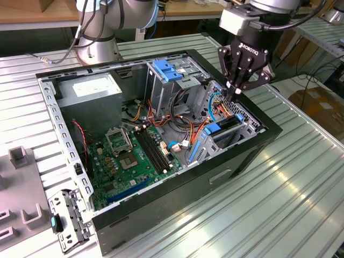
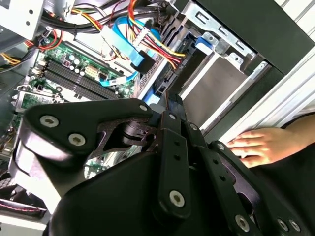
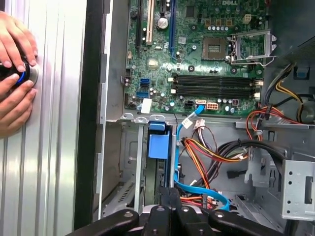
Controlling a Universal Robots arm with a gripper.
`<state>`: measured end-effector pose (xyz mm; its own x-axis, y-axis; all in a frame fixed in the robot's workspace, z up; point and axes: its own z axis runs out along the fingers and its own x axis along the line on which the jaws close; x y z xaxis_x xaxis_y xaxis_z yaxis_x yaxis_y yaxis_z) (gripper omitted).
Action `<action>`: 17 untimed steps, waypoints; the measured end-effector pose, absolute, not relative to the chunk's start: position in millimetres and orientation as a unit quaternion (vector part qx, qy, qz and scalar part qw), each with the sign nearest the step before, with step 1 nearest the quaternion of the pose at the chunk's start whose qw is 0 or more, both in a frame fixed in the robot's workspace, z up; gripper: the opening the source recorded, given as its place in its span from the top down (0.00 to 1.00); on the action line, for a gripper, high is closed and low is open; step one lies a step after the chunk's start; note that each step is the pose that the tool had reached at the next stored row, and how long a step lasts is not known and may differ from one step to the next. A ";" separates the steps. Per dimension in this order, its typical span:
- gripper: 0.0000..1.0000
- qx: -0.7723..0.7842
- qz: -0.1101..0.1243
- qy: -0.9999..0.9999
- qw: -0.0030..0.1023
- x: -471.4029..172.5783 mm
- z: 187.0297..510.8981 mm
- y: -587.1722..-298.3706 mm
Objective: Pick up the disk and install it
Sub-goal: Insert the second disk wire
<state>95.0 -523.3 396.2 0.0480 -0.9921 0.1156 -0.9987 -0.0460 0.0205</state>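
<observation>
Fingers of the black gripper are closed tip to tip, with nothing visible clamped between them. They point down into the drive bay of the open black computer case.

- Directly under the tips: the disk, a flat silver-grey drive in blue plastic carrier rails. It stands on edge in the metal bay slot and looks most of the way in.
- In the first wrist view the fingers sit over the near end of the disk's narrow edge. Its blue carrier tab is at the far end, away from the tips. Whether the tips touch the edge, I cannot tell.
- Just beside the fingers, on the inner side of the case: a bundle of orange, yellow and blue cables. Beyond that lies the green motherboard.
- Well away from the fingers, outside the case wall: a person's hands rest on a round control on the ribbed metal tabletop.

Judgement: the step in hand is seating the disk. To do it well:
- Keep the closed tips centred on the carrier's edge, not on a rail alone.
- Press straight along the slot so both rails travel evenly and neither binds.
- Go slowly, since any tilt would probably jam the carrier.
- Keep clear of the cable bundle, as a loop caught under the tips or the disk would block it from seating fully.
</observation>
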 end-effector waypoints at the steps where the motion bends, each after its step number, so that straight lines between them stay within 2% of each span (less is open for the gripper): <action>1: 0.89 0.722 0.035 -0.689 0.048 95.0 397.5 -522.5; 5: 0.89 0.722 0.036 -0.689 0.049 95.2 400.3 -517.2; 9: 0.89 0.722 0.038 -0.689 0.054 97.8 400.3 -503.0; 13: 0.89 0.721 0.045 -0.688 0.063 100.4 400.1 -494.1; 15: 0.89 0.721 0.050 -0.687 0.073 101.8 399.8 -488.5; 17: 0.89 0.721 0.050 -0.687 0.077 102.7 398.8 -485.6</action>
